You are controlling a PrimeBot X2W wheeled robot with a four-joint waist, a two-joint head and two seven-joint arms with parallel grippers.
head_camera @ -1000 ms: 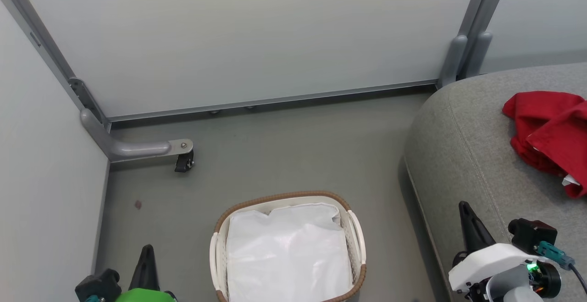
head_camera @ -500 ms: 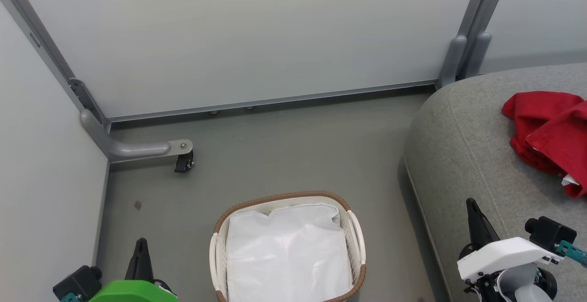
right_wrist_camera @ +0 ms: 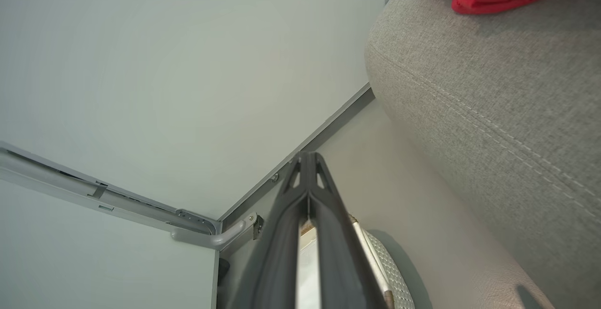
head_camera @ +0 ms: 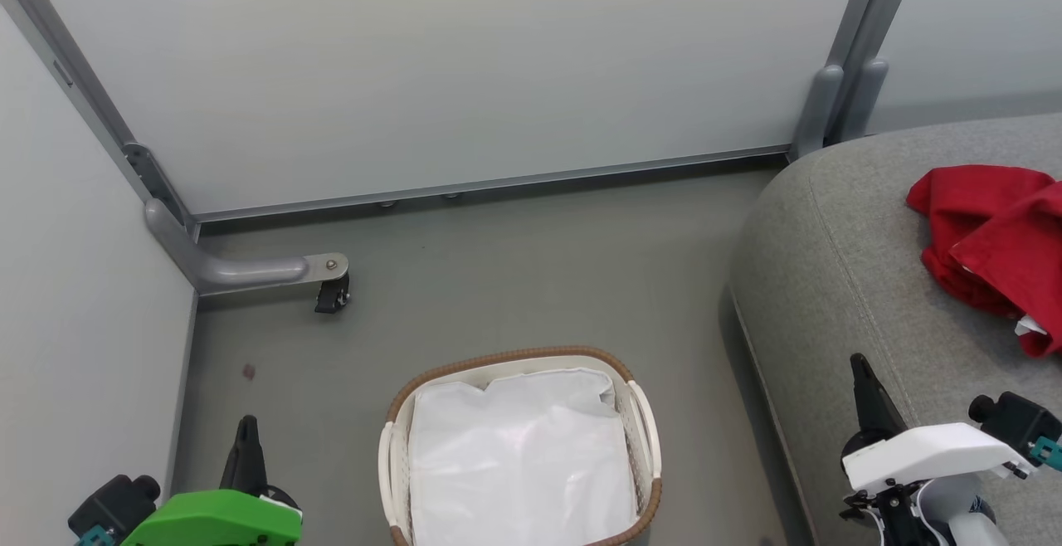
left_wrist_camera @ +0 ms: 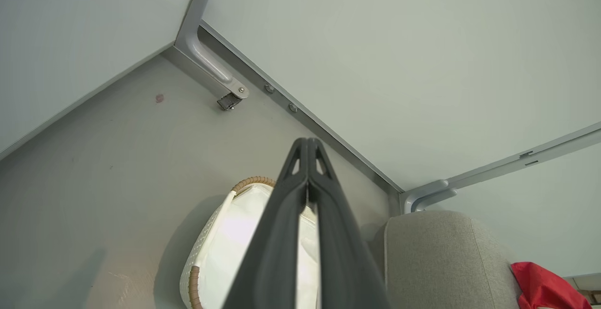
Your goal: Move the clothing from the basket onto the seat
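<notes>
The grey floor is bounded by pale partition panels. Its right side is taken up by the seat, of which one rounded corner is seen, the rest being cut off at the picture's edge. The basket is stood on the floor just beside that corner, presumably so that both can be reached by either arm; its near end is cut off. Nothing red is seen in it. Its inside is covered by the white liner, and whether anything lies beneath cannot be told. The clothing is laid in a crumpled heap on the seat, well back from the corner and partly cut off at the right, and no lettering can be made out. The task is therefore judged done, or nearly so. The left gripper is held over the floor left of the basket and the right gripper above the seat's edge. Both have their jaws pressed fully together on nothing, which suggests a resting pose.
</notes>
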